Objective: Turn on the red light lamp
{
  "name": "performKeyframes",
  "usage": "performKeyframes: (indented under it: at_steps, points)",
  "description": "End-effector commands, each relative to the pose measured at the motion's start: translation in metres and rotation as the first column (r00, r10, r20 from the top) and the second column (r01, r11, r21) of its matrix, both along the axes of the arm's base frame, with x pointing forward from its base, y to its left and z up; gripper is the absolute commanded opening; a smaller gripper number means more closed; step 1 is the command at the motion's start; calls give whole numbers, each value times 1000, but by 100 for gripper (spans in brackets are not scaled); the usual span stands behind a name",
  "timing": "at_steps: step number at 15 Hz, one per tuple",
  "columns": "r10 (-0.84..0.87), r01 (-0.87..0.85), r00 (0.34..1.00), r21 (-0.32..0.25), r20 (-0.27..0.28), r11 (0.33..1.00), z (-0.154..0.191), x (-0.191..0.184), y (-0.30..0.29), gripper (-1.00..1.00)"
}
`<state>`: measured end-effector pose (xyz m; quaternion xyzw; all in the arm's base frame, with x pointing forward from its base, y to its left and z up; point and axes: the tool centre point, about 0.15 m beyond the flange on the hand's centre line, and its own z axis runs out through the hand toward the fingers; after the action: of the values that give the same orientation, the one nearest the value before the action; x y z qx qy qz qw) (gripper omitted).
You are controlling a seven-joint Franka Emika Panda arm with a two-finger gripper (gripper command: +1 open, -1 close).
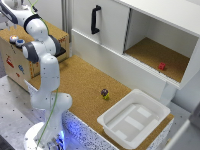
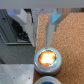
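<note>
The red light lamp is a small round dome with a pale rim. It glows bright orange-red in the wrist view. In the exterior view it sits on top of a wooden box at the exterior view's left, beside a blue round cap, which also shows in the wrist view. My gripper hangs just above the lamp, its two fingers apart with nothing between them. One fingertip points down close to the dome. In the exterior view the arm's hand reaches over the box, but I cannot make out the fingers there.
The wooden box stands at the end of the cork table. A small dark and yellow object lies on the cork. A white bin sits at the front right. A red block lies in the cabinet's open compartment, next to a door with a black handle.
</note>
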<state>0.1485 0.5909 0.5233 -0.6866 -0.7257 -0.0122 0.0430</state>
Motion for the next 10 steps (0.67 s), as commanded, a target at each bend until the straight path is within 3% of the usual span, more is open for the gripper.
performKeyframes:
  at_steps: [1,2,5,10]
  points:
    - [24,-34,999,-207,-48,978,14,19,36,-100]
    - [-5,5,1000,-10,-3,1000,-5,-1,-1,-100]
    - [-37,38,999,-24,21,999,-14,-2,-6,-100]
    - [-46,46,999,-9,3,999,-38,1,-10,-100]
